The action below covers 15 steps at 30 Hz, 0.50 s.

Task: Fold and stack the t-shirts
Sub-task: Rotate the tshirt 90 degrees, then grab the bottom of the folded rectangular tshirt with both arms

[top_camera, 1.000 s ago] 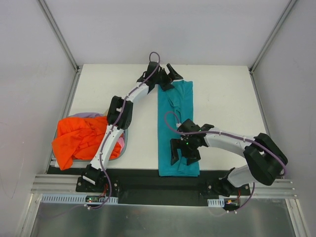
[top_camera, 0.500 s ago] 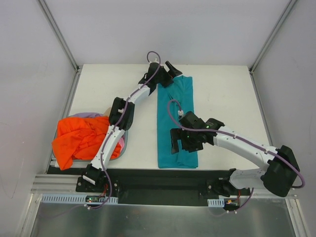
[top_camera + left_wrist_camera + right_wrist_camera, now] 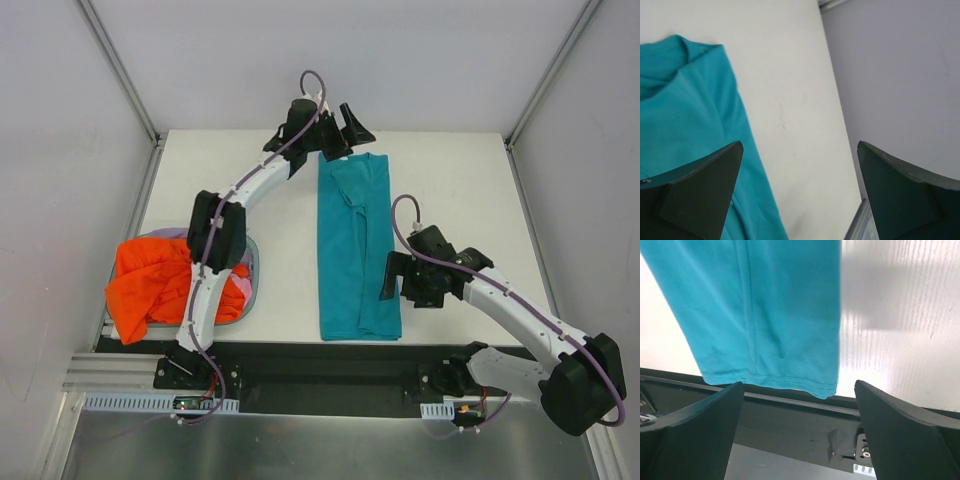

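From above, the teal t-shirt [image 3: 355, 250] lies as a long narrow strip down the middle of the table [image 3: 460, 180]. My left gripper [image 3: 340, 135] hangs over its far collar end and my right gripper [image 3: 393, 283] is just beside its right edge. Both are spread and hold nothing. My left arm crosses over a grey basin [image 3: 252, 290], partly hiding the bunched orange t-shirt [image 3: 150, 285] and the lavender-pink t-shirt [image 3: 243, 290] under it.

At my left wrist, my fingers [image 3: 700, 195] stand wide apart. The teal collar is upper left, with bare table and a grey wall [image 3: 900, 75] beyond.

At my right wrist, my fingers [image 3: 695, 435] gape above the shirt's hem, beside the black rail [image 3: 790, 425].
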Available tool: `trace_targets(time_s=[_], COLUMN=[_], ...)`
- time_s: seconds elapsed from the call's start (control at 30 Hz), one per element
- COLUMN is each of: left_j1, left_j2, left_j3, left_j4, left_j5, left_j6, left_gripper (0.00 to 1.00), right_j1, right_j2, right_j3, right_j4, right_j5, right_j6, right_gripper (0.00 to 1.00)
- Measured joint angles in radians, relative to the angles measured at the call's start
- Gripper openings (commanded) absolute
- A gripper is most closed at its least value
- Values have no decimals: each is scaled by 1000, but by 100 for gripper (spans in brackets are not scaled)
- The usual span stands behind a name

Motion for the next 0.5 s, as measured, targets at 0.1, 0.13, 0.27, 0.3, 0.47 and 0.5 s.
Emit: trace_targets(time_s=[0.1, 0.13, 0.27, 0.3, 0.47, 0.5], left_j1=[-17, -26, -79, -103, -257, -292], left_j2=[-239, -328, -618, -679, -879, -904], left_j3=[-204, -296, -611, -690, -1049, -1113], left_j4=[-14, -11, -18, -12, -54, -61], left_j5=[6, 2, -30, -42, -169, -189], left_j6=[41, 50, 97, 112, 134, 130], left_gripper=[99, 99, 99, 99, 99, 99], right_j1=[0, 0, 0, 0, 0, 0], right_j2=[-10, -18, -31, -30, -19, -18], right_j3=[-24, -35, -79, -92, -146, -151], right_j4=[-3, -2, 3, 8, 27, 29], right_j5=[0, 0, -17, -27, -78, -82], right_j6=[-8, -10, -18, -20, -37, -42], right_gripper=[97, 97, 97, 97, 98, 98])
